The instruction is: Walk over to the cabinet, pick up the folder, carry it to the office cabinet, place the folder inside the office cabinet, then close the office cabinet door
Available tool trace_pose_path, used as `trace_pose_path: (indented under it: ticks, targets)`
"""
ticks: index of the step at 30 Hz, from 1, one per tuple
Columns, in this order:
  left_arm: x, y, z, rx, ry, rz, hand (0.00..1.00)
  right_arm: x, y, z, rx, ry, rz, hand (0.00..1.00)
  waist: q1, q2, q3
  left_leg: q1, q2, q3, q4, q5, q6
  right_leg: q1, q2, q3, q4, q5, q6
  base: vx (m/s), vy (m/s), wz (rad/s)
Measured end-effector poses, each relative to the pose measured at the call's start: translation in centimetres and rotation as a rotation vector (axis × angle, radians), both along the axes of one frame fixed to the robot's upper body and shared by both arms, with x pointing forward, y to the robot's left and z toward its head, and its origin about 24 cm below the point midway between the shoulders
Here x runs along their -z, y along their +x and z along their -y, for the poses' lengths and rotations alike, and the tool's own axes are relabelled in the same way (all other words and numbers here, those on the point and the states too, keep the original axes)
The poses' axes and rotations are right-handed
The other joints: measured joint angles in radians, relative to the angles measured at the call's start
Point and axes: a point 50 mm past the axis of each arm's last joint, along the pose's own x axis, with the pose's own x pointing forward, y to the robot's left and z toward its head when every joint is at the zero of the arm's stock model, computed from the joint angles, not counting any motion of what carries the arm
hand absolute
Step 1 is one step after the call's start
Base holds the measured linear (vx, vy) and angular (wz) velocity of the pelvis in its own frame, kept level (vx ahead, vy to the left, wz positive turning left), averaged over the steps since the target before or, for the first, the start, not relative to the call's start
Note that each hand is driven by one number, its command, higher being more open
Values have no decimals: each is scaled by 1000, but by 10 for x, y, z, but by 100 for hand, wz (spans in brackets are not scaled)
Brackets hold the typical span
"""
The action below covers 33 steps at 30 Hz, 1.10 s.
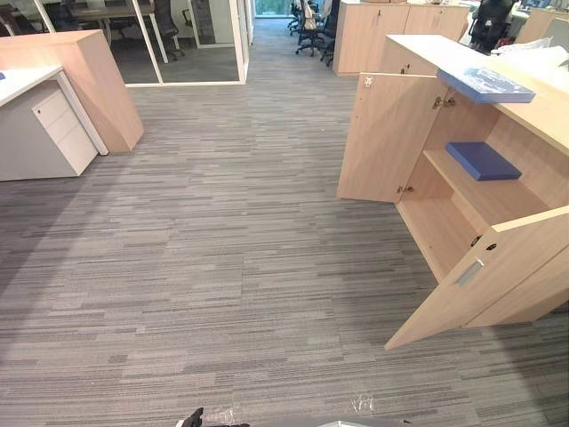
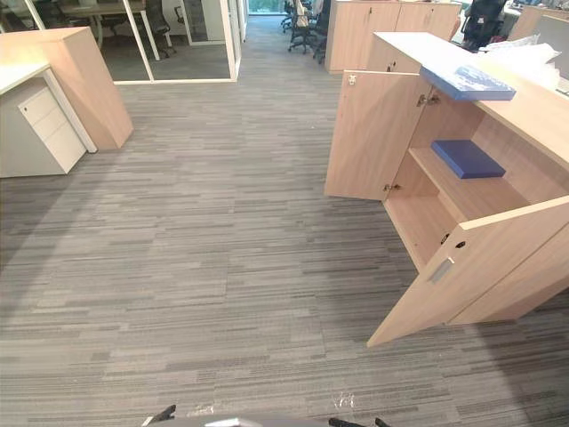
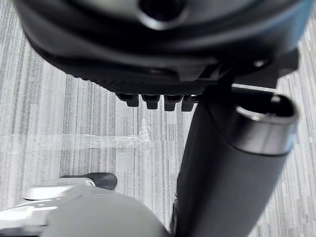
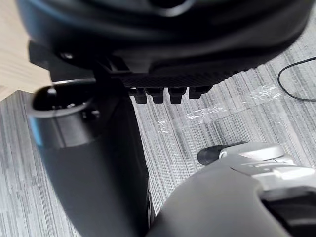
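Note:
The office cabinet (image 1: 542,111) stands at the right, made of light wood, with both doors swung open. Its near door (image 1: 480,276) juts toward me and its far door (image 1: 387,138) sticks out to the left. A light blue folder (image 1: 486,85) lies on the cabinet top, overhanging the front edge. A dark blue folder (image 1: 483,161) lies flat on the upper shelf inside. My left hand (image 3: 158,59) hangs over the carpet with relaxed fingers (image 3: 153,101), holding nothing. My right hand (image 4: 163,44) hangs the same way, empty, with a wooden edge beside it.
Grey striped carpet (image 1: 222,267) stretches between me and the cabinet. A desk with a white drawer unit (image 1: 58,129) and a wooden panel (image 1: 98,84) stand at the left. Glass partitions (image 1: 187,44), office chairs (image 1: 311,31) and more wooden cabinets (image 1: 378,36) lie at the back.

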Motion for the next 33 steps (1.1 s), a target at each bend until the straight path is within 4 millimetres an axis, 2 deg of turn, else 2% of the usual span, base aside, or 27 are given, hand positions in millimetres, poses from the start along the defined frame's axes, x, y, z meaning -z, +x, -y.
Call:
trace_pose_path:
  ticks: [6, 20, 27, 29, 30, 31, 32, 33]
  targets:
    - [1, 0, -1, -64, -32, 4, 100, 0, 3, 0, 0, 6, 3, 100, 0, 1, 21, 15, 1, 0, -25, 11, -6, 6, 1, 0, -9, 3, 4, 0, 0, 0]
    - [1, 1, 0, -26, -15, -2, 100, 0, 2, 0, 27, 8, 5, 100, 0, 1, 23, 18, 2, 3, -34, 12, -6, 8, 2, 2, -19, 4, 6, 0, 0, 0]
    - [0, 0, -2, -67, 5, 4, 100, 0, 4, -1, 31, -5, 7, 100, 0, -4, 33, 11, 5, 5, -29, 7, -12, 6, 5, 4, -25, 6, 6, 0, 0, 0]
    - [0, 1, -4, -123, 14, 16, 100, 0, 5, -2, 48, -15, 9, 100, 0, -10, 40, -15, 10, 8, 13, -19, -28, -5, 8, 5, -9, -3, -4, -1, -13, -3]
    - [-1, 2, -5, -173, 19, 33, 100, 0, 7, -3, 65, -19, 18, 100, 1, -4, 58, -55, 24, 15, 107, -73, -36, -18, 18, 7, 28, -29, -15, -4, -25, -13]
    - [-3, 6, -5, -230, 18, 67, 100, -1, 12, -1, 82, -29, 39, 100, 4, -4, 80, -99, 48, 31, 250, -139, -59, -26, 34, 9, 75, -62, -29, -17, -24, -12]
    - [-3, 7, -5, -246, 17, 73, 100, -2, 13, -1, 83, -32, 45, 100, 4, -2, 84, -120, 57, 38, 300, -156, -66, -28, 40, 8, 87, -70, -31, -38, -25, -6]
    - [-4, 5, -7, -298, 16, 84, 100, -3, 17, -1, 82, -41, 61, 100, 4, 2, 98, -212, 85, 63, 517, -177, -81, -31, 51, 7, 120, -96, -43, -30, -37, -3]
